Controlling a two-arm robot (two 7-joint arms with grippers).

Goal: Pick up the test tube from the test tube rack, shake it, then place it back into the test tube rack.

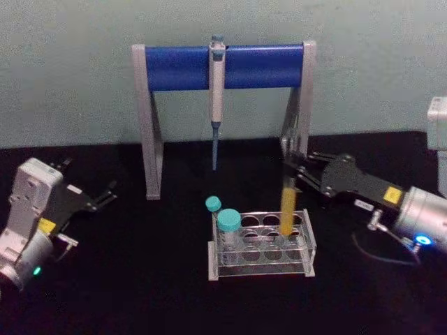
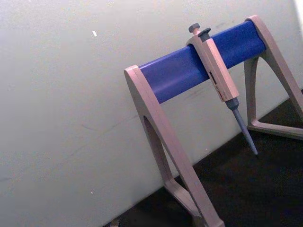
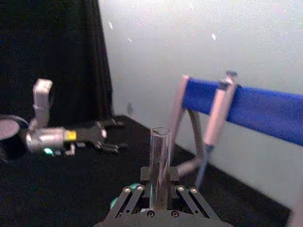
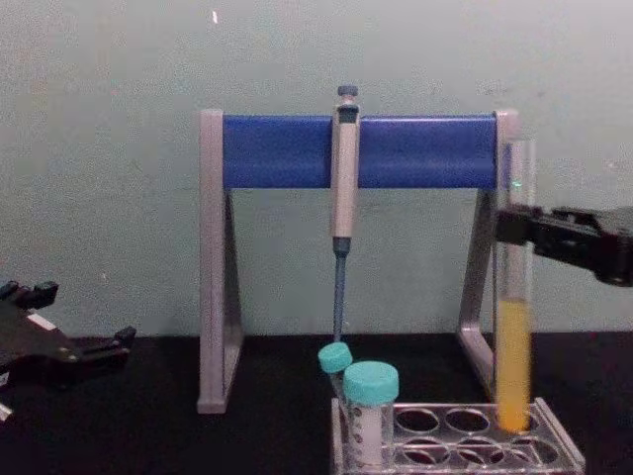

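Chest view shows the test tube [image 4: 513, 327] standing upright, yellow liquid in its lower part, its bottom end at the back right hole of the test tube rack [image 4: 465, 457]; how deep it sits cannot be told. The right gripper [image 4: 514, 226] reaches in from the right, fingers clamped on the tube's clear upper part above the liquid. Two teal-capped tubes [image 4: 371, 396] stand at the rack's left end. Behind, a pipette [image 4: 344, 178] hangs from the blue-barred stand [image 4: 277, 150]. The left gripper [image 1: 91, 180] lies well apart on the left over the black table [image 1: 140, 279], fingers spread, holding nothing.

Head looks down, chest level; both see test tube rack [image 1: 262, 265].
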